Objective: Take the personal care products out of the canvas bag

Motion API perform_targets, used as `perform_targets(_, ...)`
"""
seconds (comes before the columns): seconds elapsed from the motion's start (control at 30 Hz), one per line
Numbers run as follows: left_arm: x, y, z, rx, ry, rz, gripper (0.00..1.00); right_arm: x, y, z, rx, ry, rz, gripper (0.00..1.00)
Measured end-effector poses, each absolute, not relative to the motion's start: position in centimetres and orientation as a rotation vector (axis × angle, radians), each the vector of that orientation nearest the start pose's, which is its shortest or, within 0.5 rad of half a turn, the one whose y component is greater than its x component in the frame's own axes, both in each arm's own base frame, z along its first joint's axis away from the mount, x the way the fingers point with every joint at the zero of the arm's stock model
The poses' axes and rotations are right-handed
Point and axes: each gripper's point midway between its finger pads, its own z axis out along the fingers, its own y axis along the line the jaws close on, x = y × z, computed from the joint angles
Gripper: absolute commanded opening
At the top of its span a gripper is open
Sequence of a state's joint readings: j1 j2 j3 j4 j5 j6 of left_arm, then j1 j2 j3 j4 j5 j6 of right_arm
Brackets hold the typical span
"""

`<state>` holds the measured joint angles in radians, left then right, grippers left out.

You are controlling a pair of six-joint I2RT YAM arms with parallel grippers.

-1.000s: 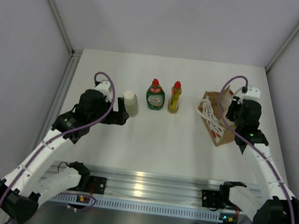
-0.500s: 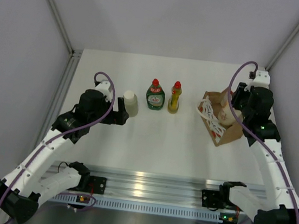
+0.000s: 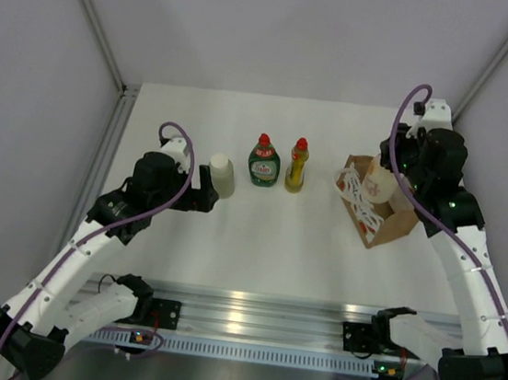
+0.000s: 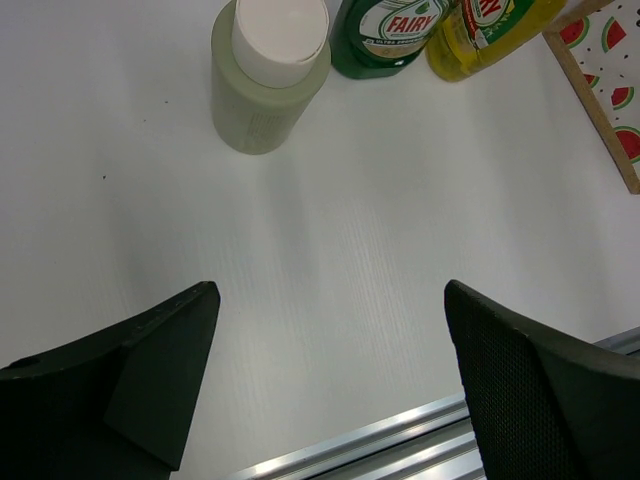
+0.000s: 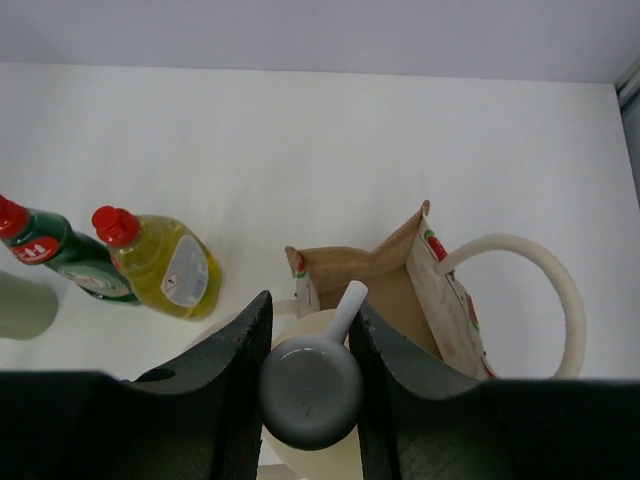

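The right fingers (image 5: 235, 390) are pinched narrow on the domed head of the pump bottle (image 5: 310, 390). They hold it up over the mouth of the bag (image 5: 395, 285), at 3 o'clock on the worktop (image 3: 303, 242) seen from above. I cannot tell whether its base has cleared the rim.

That head is smooth, rounded plastic and a small thing to grip, so the bottle could swivel or slip out. The bag is boxy, of coarse tan weave with a watermelon-print outer face, and looks light. If the base or spout snags a thick white rope handle (image 5: 545, 290), a sideways move may drag or tip the bag.

Carried toward 9 o'clock, the load could topple the slim, glossy yellow bottle (image 3: 297, 166) into the squatter green bottle (image 3: 264, 161), both red-capped.

The cream cylinder (image 4: 268, 75), matte with a flat white lid, stands further toward 9 o'clock. It is just ahead of the left fingers (image 4: 150, 370), which are wide apart and empty.
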<state>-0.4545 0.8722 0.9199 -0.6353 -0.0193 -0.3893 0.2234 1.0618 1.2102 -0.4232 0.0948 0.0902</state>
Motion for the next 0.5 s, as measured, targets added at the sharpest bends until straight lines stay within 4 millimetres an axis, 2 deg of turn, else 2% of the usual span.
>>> perform_targets(0.2,24.5,-13.3,21.7,0.06,2.195,-0.462,0.98,34.3,9.5,34.5,-0.137,1.849,0.195,0.0)
perform_targets(0.5,24.4,-13.3,21.9,0.06,2.186,-0.465,0.98,33.7,13.8,39.9,-0.229,1.744,0.31,0.0)
